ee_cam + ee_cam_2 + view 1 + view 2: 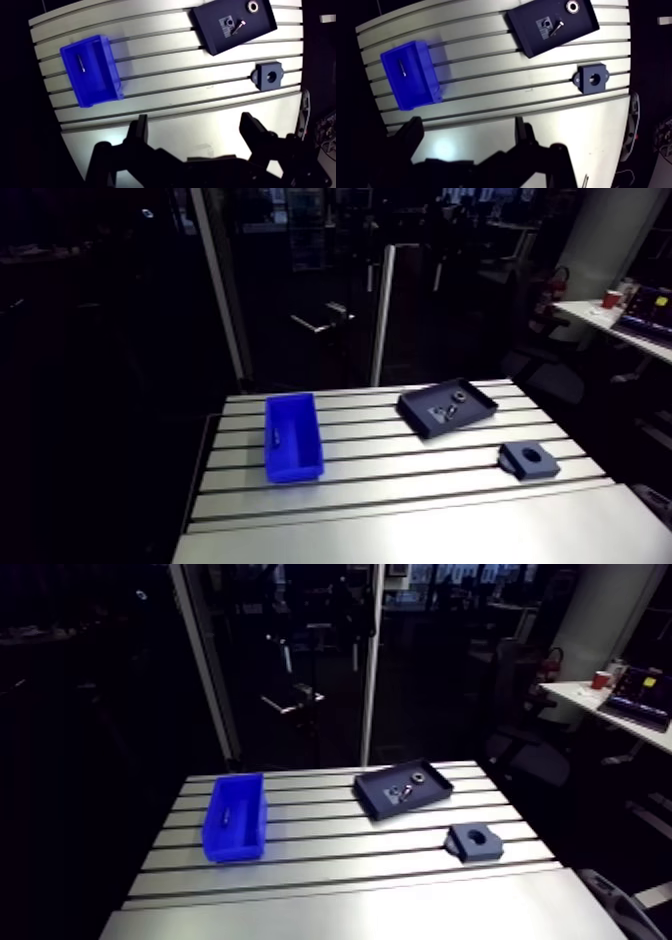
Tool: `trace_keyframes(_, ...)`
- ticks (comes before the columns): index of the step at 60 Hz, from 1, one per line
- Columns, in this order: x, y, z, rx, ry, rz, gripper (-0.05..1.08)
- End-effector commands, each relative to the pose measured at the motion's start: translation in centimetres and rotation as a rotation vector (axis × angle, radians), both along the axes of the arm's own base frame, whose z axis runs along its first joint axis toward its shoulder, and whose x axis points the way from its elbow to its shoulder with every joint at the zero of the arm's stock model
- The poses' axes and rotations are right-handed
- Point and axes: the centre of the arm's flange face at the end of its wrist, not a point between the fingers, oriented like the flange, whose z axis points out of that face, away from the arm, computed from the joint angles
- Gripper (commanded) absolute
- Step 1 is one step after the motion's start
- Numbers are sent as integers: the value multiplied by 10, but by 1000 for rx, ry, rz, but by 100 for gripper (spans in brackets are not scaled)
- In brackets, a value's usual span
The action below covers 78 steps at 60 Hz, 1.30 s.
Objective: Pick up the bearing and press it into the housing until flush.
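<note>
Wrist view: bearing (254, 6) (in tray (216, 41))

The room is dim and the table (400, 518) is the one bright surface, lit from overhead so the bare metal shines pale, strongest on the near smooth strip. In the wrist view a soft glare patch sits on the table just ahead of the gripper (194, 125), which shows as a black unlit silhouette with its fingers spread. The bin (90, 70) glows vivid blue and throws a faint blue sheen on the metal beside it. The tray (252, 27) and housing (270, 76) read as dark shapes; the bearing (254, 6) glints. The table's slots bow into curves in the wrist view, and that view's borders fall to black
</note>
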Motion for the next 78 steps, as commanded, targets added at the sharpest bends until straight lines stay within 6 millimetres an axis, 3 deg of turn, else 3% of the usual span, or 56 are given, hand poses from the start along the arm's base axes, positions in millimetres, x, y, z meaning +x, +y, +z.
trace_keyframes(1, 64, -10, 24, -33, 2, 57, 0)
trace_keyframes(26, 62, -9, 22, -32, -2, 62, 0)
trace_keyframes(39, 52, 10, 12, -29, 7, 104, 0)
trace_keyframes(48, 35, 36, 0, -16, 31, 189, 0)
trace_keyframes(54, 20, 77, -11, -7, 57, 169, 0)
trace_keyframes(60, 10, 104, -24, -8, 57, 164, 0)
trace_keyframes(78, -25, 154, -72, -14, 22, 204, 0)
